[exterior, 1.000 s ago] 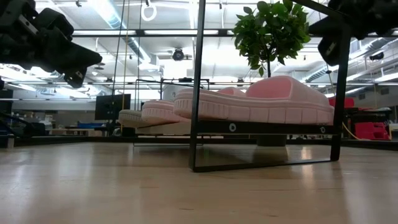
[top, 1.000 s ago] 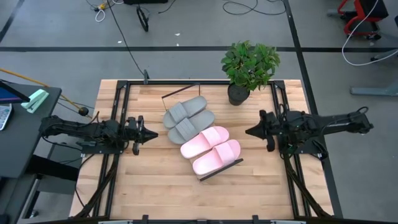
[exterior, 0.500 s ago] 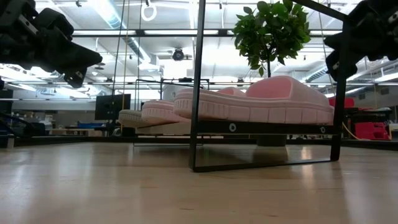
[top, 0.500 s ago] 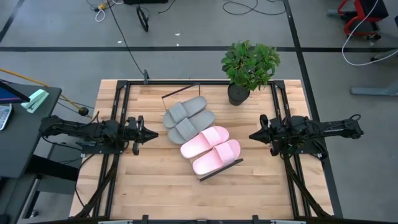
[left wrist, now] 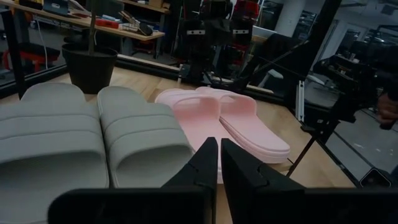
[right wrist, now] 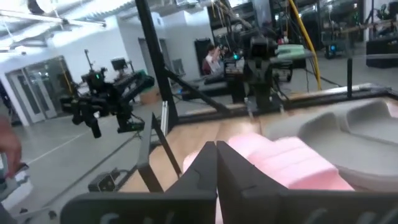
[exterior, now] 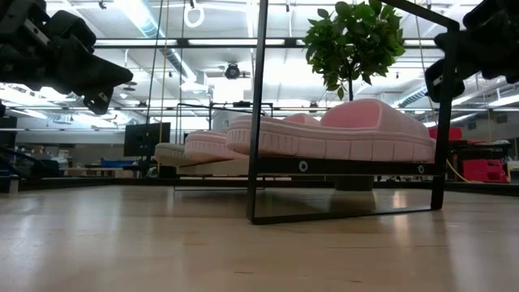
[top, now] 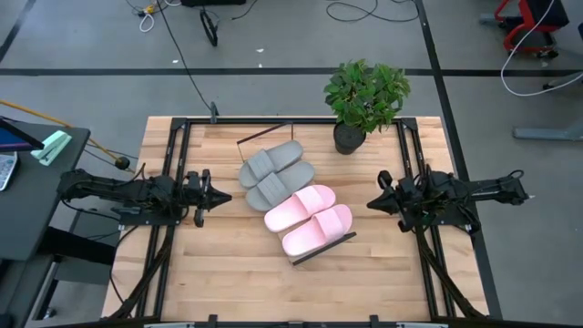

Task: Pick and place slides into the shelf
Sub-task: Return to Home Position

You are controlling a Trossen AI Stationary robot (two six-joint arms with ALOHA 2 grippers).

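Two grey slides (top: 273, 173) and two pale pink slides (top: 310, 220) lie side by side, soles down, on the shelf. The shelf stands slantwise in the table's middle, and its black end frame (top: 324, 249) shows at the near end. My left gripper (top: 226, 195) hovers shut above the table, left of the grey slides (left wrist: 93, 137). My right gripper (top: 370, 202) hovers shut, right of the pink slides (right wrist: 280, 163). Neither touches anything. The low view shows the pink slides (exterior: 340, 134) on the shelf board (exterior: 340, 166).
A potted plant (top: 364, 96) stands at the table's far edge, to the right of the shelf's far end. Black rails (top: 173, 173) run along the table's left and right sides. Bare slatted wood (top: 228, 264) lies near the front edge.
My right gripper has drawn back from the shelf toward the table's right edge and slightly toward the near edge, staying shut. The slides and the shelf have kept still.
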